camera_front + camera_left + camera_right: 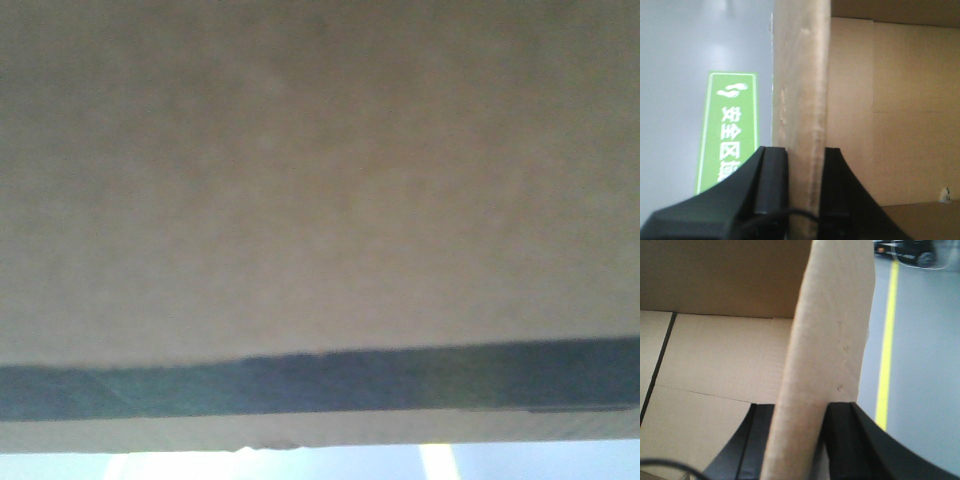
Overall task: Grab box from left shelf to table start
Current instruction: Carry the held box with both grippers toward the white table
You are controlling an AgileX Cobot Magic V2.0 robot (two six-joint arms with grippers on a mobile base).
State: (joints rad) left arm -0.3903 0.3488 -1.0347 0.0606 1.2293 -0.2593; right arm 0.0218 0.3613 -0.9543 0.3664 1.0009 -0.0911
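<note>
Grey floor (675,100) w/ green sign (730,130) beside the box (320,180) in left wrist view. Right wrist view shows a yellow line (885,365) instead. Front view is all box, close up, w/ dark band (320,380) near its bottom edge. Left gripper (804,155) and right gripper (801,410) each clamp tight on an upright box wall, one finger inside, one outside.

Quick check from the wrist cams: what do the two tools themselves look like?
Both are matte black. The left tool has two flat-faced fingers flaring into a broad base, with a thin black cable crossing it. The right tool looks alike; a thin dark cable curves nearby.
</note>
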